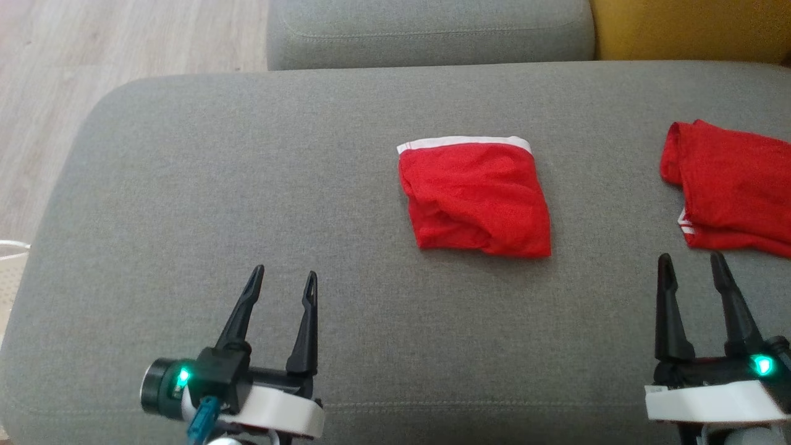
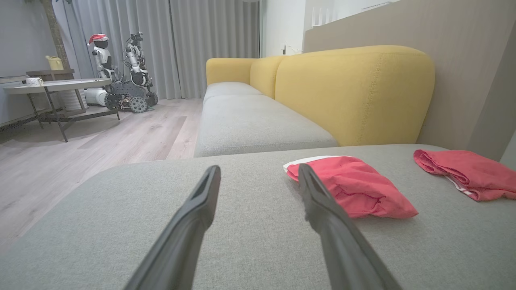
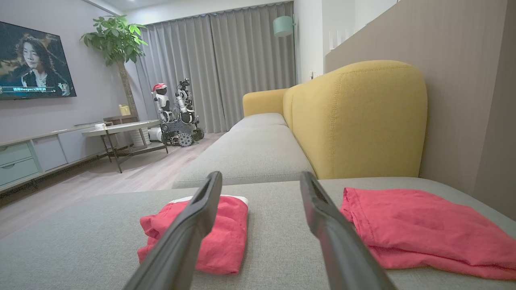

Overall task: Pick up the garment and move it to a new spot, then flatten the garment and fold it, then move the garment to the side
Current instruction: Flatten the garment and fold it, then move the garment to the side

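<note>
- the red garment (image 1: 476,198), shorts judging by the white waistband along its 12 o'clock edge, lies on the grey seat cushion (image 1: 216,185), just toward 1 o'clock from the middle of the head view. nothing touches it.
- it is a compact, roughly square packet, a little rumpled near its 7 o'clock corner. i judge it already folded, so the step in hand looks like the last one: moving it to the side.
- the left gripper (image 1: 285,272) sits at 7 o'clock from the garment, well apart, with its fingers spread and empty.
- the right gripper (image 1: 690,258) sits at 4 o'clock from the garment, also spread and holding nothing.
- its tips are near the lower edge of a second red garment (image 1: 732,185). i cannot tell whether they touch it.
- that second garment lies at 3 o'clock from the first, apart from it, and runs off the frame edge.
- the next move calls for one gripper to come in low and pinch an edge through all layers, so the fold does not fall open when lifted. bare cushion lies toward 9 o'clock.
- further out, another grey cushion (image 1: 432,31) lies at 12 o'clock, a yellow backrest (image 2: 354,92) at 1 o'clock and wood floor (image 1: 37,93) at 10 o'clock.
</note>
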Available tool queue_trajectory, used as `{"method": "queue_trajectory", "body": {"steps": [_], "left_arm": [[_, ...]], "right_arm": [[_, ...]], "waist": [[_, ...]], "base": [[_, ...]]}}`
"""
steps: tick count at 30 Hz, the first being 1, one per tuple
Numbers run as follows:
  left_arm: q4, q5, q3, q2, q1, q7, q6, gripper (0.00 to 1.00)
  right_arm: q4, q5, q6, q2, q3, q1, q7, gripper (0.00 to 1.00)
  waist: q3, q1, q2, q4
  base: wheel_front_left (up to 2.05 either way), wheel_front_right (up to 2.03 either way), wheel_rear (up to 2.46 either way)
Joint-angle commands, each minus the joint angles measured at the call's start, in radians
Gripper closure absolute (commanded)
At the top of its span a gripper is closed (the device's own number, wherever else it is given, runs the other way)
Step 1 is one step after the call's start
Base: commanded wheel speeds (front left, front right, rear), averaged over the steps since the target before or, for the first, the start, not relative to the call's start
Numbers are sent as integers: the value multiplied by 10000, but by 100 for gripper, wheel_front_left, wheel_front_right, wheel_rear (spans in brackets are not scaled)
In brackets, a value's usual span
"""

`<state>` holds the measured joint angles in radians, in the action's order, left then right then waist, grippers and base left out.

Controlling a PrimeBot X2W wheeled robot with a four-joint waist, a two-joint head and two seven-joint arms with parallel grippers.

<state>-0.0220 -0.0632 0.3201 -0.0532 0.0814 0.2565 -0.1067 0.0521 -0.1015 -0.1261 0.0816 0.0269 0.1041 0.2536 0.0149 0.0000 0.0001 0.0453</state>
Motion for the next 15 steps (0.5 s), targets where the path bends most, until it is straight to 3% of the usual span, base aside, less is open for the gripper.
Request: {"method": "queue_trajectory", "body": {"steps": [1, 15], "left_arm": [[-250, -22, -290, 28, -237, 53, -75, 0], [-164, -39, -320, 29, -118, 53, 1, 0]], "right_arm": [[-328, 75, -46, 35, 197, -108, 81, 0], [-144, -23, -46, -15, 244, 70, 81, 0]], "waist": [[-35, 0, -1, 47], [-155, 0, -1, 172]], "base": [[0, 0, 0], [0, 0, 0]]}}
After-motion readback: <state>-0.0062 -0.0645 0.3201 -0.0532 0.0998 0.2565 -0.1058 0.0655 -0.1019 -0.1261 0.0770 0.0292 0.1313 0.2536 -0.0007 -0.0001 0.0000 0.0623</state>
